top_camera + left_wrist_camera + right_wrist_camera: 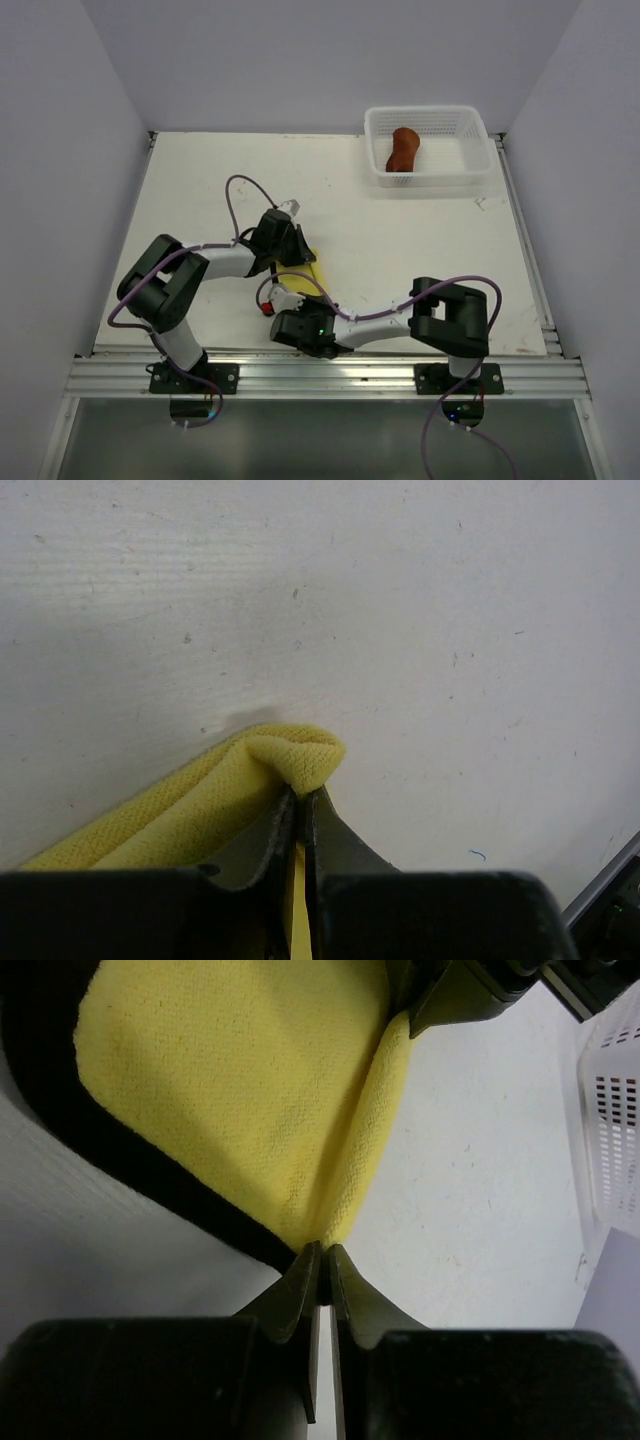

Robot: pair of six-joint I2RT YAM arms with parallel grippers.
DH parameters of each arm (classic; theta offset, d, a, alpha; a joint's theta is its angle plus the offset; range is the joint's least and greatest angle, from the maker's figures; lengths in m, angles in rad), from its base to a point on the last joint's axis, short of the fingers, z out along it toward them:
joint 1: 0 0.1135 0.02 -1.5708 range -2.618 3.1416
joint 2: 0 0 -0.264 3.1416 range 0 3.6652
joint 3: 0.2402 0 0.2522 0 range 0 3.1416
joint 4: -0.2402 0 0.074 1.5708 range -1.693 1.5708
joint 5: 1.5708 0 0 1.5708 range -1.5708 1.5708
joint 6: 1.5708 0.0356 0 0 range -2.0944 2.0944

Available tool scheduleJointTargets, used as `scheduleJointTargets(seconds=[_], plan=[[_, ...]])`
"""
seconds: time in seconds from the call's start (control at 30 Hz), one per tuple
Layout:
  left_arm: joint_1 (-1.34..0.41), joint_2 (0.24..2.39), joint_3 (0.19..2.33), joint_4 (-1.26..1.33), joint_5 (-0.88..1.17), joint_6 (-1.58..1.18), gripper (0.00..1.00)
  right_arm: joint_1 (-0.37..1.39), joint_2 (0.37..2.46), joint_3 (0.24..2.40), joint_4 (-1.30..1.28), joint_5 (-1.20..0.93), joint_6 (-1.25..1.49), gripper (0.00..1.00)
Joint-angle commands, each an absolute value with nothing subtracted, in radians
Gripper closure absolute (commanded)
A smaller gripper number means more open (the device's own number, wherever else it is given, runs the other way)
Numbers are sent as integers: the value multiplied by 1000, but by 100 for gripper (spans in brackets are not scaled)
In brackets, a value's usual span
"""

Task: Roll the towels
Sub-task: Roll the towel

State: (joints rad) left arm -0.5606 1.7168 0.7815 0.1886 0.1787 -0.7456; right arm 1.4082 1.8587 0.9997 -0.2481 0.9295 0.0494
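Note:
The yellow towel [317, 272] with dark edging lies near the table's front middle, mostly hidden under both grippers. My left gripper [298, 250] is shut on a folded corner of the yellow towel [200, 805], with the cloth bulging just past the fingertips [303, 792]. My right gripper [325, 1248] is shut on the near end of the fold in the yellow towel [240, 1090]. The left gripper's fingers [470, 990] hold the far end of that same fold. The rust-brown towel [403, 150] lies rolled inside the basket.
The white mesh basket [428, 114] stands at the table's back right, and its wall [615, 1110] shows at the right edge of the right wrist view. Purple cables loop over both arms. The table's metal front rail [330, 375] runs along the bottom.

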Motion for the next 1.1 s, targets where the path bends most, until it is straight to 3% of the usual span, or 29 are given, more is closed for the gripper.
scheduleJointTargets(seconds=[0.0, 0.2, 0.37, 0.53, 0.73, 1.07], plan=[[-532, 1710, 755, 314, 95, -730, 100, 1427, 1790, 1020, -275, 881, 92, 88], [-532, 1703, 721, 334, 94, -727, 100, 1375, 1573, 973, -256, 778, 216, 75], [-532, 1706, 707, 347, 104, -735, 100, 1277, 1410, 899, -233, 667, 331, 70], [-531, 1701, 698, 354, 107, -739, 100, 1099, 1293, 784, -175, 387, 472, 64], [-532, 1666, 666, 359, 84, -749, 100, 919, 1313, 721, -61, 90, 618, 59], [-532, 1677, 650, 377, 86, -770, 100, 759, 1436, 646, 132, -113, 856, 55]])
